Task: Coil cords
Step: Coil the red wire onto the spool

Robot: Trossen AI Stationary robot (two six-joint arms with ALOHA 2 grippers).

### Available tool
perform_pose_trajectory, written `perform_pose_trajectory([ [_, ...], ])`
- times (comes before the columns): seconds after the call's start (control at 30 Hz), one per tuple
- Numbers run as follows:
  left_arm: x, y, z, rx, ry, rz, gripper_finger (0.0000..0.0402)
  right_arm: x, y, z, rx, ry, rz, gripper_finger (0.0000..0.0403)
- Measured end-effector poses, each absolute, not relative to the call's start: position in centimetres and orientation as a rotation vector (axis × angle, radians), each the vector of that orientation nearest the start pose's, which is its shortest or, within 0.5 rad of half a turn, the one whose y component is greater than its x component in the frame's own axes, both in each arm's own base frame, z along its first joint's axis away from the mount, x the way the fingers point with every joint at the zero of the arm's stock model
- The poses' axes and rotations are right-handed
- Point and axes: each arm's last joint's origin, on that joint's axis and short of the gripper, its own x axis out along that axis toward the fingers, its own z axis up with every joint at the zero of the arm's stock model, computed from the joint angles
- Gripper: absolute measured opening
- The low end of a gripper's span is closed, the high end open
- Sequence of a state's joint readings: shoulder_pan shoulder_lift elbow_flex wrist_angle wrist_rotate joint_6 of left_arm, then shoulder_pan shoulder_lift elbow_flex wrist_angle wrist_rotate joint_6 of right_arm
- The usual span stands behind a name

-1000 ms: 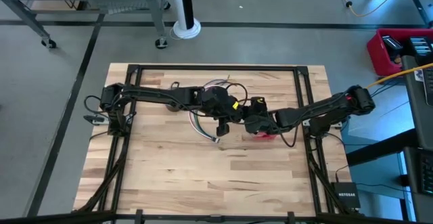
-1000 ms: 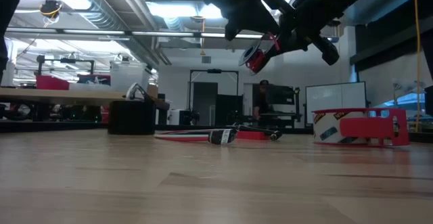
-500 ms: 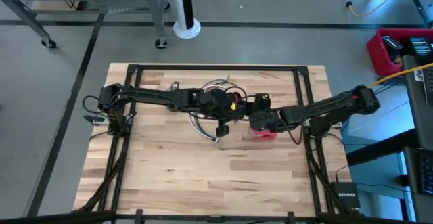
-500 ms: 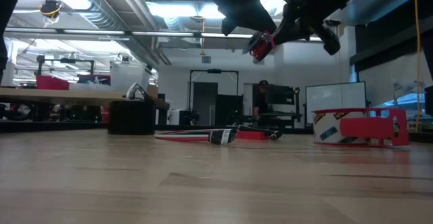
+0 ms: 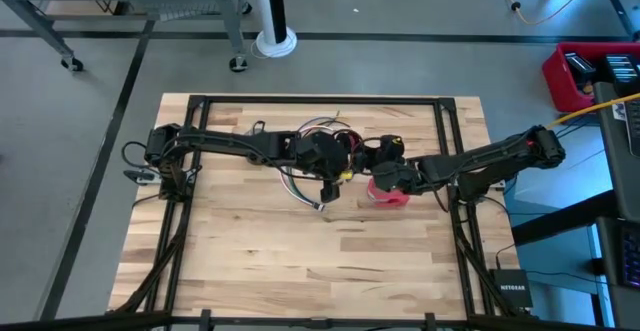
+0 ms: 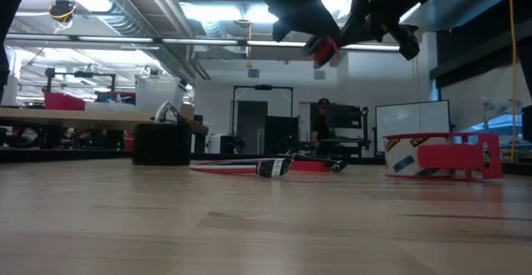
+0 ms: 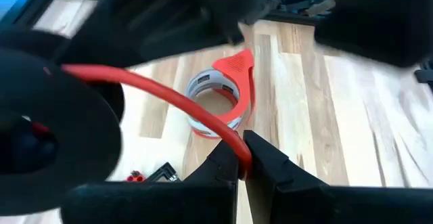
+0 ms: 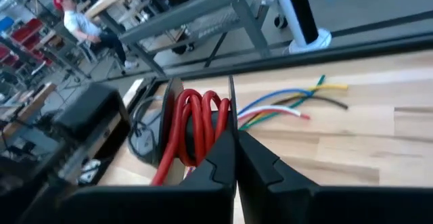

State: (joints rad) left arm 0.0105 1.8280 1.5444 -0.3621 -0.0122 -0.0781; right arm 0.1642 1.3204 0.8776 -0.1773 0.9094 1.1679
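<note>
The cord being worked is a glossy red wire (image 8: 196, 126) wound in several tight round loops against a black coil (image 8: 145, 132), held up off the wood near the middle of the counter (image 5: 250, 261), a little toward its far edge. The right tool (image 8: 235, 158) has its two dark, tapered fingers pressed together just in front of those red loops, pinching the thin rim of the black spool they are wound on. The left tool (image 7: 245, 158) is likewise closed, its black fingers nipping a smooth, curving stretch of the same red wire. In the high view both tools meet over the tangle of cords (image 5: 325, 131). A loose fan of thin wires (image 8: 291, 105), blue, yellow, green, white, red and dark, lies flat on the pale butcher-block planks nearby. A roll of tape (image 7: 216, 102) in a red plastic dispenser sits on the wood just beside the right tool, toward the right edge. A small black-and-red plug piece (image 7: 152, 175) rests on the counter close by.
</note>
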Motion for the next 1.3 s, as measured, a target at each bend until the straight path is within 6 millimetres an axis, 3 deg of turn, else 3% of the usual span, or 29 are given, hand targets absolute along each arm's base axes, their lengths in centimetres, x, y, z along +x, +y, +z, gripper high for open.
perform_pose_trajectory([
  [0.8,41.6,-0.2,29.5,0.045,0.614,0.134,0.0000,24.4,1.8,29.6,0.693,-0.016,-0.883,0.0003],
  [1.0,41.2,-0.6,28.8,0.084,0.675,0.178,0.0000,23.4,3.3,30.4,0.671,-0.001,-0.803,0.0003],
  [1.3,40.7,-0.6,25.7,0.035,0.643,0.199,0.0000,22.0,5.7,30.6,0.644,0.060,-0.698,0.0003],
])
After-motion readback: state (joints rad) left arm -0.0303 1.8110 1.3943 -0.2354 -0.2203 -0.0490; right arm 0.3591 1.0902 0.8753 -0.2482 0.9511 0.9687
